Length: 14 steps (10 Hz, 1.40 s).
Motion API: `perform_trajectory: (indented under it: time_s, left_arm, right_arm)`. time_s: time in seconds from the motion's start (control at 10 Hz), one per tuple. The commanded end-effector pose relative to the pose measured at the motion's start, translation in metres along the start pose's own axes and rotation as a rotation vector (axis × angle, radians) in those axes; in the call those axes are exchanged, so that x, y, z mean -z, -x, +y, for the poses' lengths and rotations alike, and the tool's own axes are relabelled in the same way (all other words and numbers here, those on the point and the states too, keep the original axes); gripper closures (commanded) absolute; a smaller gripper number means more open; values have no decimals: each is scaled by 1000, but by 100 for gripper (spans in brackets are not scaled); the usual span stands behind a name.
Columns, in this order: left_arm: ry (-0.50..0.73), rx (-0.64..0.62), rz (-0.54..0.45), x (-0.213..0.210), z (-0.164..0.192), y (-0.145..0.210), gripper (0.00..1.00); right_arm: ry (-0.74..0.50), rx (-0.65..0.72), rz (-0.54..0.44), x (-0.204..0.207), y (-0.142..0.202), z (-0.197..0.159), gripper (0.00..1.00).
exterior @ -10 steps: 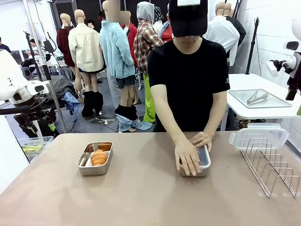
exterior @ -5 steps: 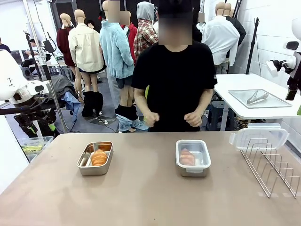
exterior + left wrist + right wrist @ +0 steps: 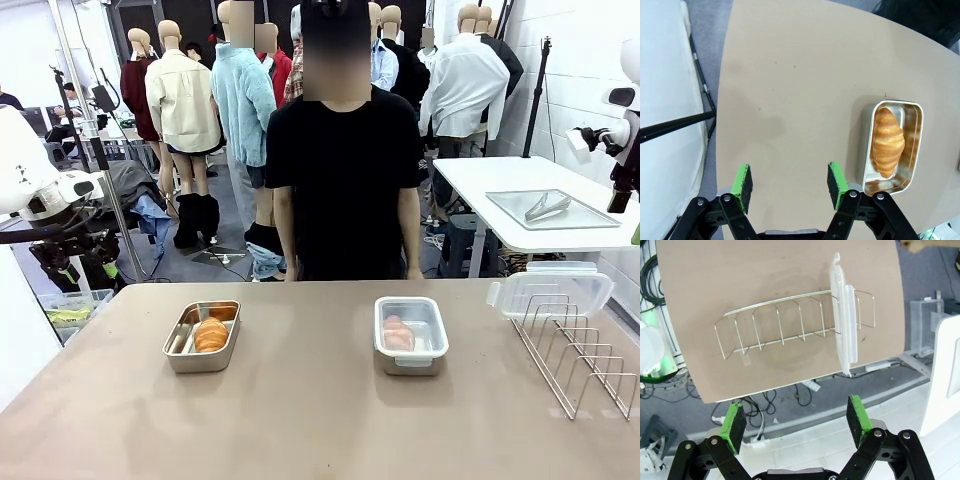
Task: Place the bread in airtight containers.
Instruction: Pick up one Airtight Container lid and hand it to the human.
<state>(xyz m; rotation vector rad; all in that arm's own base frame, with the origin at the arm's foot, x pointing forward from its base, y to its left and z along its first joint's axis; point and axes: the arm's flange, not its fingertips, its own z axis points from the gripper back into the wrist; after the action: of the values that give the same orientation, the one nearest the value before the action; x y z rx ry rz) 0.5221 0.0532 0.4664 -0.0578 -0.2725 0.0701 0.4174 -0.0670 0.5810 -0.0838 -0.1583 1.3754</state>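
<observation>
Front view, near to far: a tan table (image 3: 300, 420) carries two steel tubs side by side, well apart. The left tub (image 3: 203, 337) is uncovered and holds one roll (image 3: 210, 335). The right tub (image 3: 411, 335) has its clear lid on, with the second roll (image 3: 397, 334) visible through it. At the table's right edge stands a wire rack (image 3: 575, 355), with a spare lid (image 3: 550, 290) propped upright in its far slots. Beyond the table a person (image 3: 340, 170) in a black shirt stands upright, arms down.

Left wrist view: the left gripper (image 3: 790, 182) hangs above bare table, jaws parted and empty, just beside the uncovered tub.

Right wrist view: the right gripper (image 3: 797, 420) hovers high over the rack, jaws spread wide, grasping nothing.
</observation>
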Motion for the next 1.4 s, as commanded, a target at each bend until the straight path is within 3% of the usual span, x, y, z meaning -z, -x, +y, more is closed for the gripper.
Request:
perform_trajectory:
  time_s: [0.0, 0.9, 1.1, 1.3]
  left_arm:
    - [-12, 10, -2, -2, 1, 0, 22]
    - [-12, 10, -2, -2, 1, 0, 22]
    - [-12, 10, -2, -2, 1, 0, 22]
    - [-12, 10, -2, -2, 1, 0, 22]
  right_arm:
    - [-9, 17, 10, -2, 0, 1, 0]
    - [0, 0, 0, 0, 0, 0, 0]
    - [-16, -23, -1, 16, -9, -7, 0]
    - [50, -33, -2, 39, -17, -14, 0]
